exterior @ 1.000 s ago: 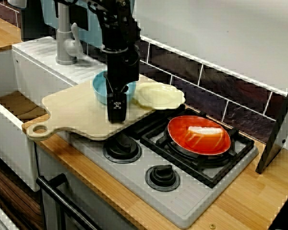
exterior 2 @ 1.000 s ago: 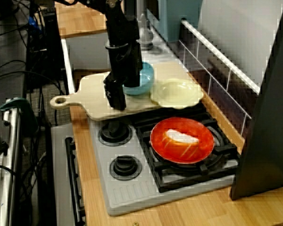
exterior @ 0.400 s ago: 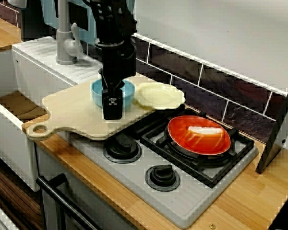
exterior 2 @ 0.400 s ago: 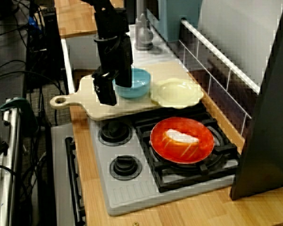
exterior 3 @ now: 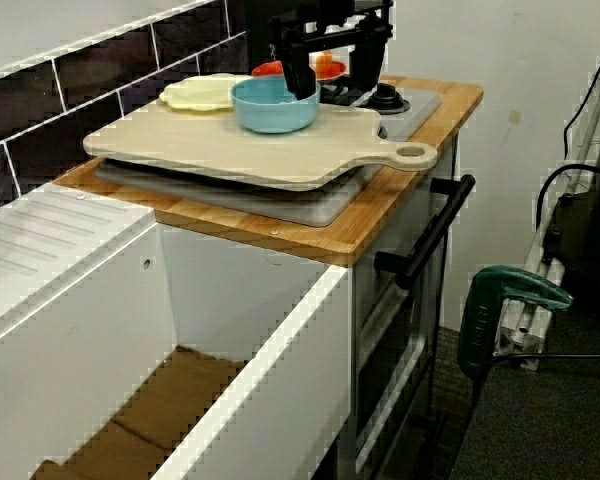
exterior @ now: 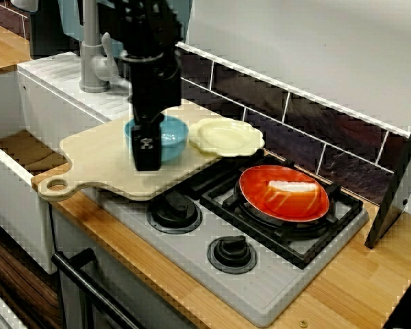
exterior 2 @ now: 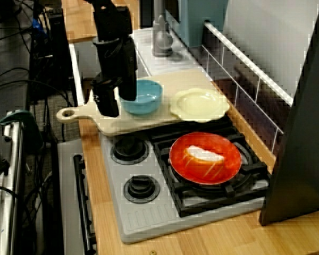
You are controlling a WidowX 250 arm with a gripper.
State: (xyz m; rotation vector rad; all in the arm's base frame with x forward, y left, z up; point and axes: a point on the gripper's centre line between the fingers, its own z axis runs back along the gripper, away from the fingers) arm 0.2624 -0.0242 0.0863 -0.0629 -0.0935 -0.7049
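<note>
Bowl (exterior 3: 270, 108): blue, middle of cutting board (exterior 3: 210, 150).
Gripper (exterior 3: 332, 88): jaws apart, astride bowl rim, one finger inside.
Plate (exterior 3: 195, 93): yellow, board's handleless end.

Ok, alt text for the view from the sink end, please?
A black pincer straddles the rim of a light blue bowl, one finger inside and one outside, on a pale wooden cutting board over the stove top. A cream scalloped plate sits behind the bowl; a white sink fills the foreground.
</note>
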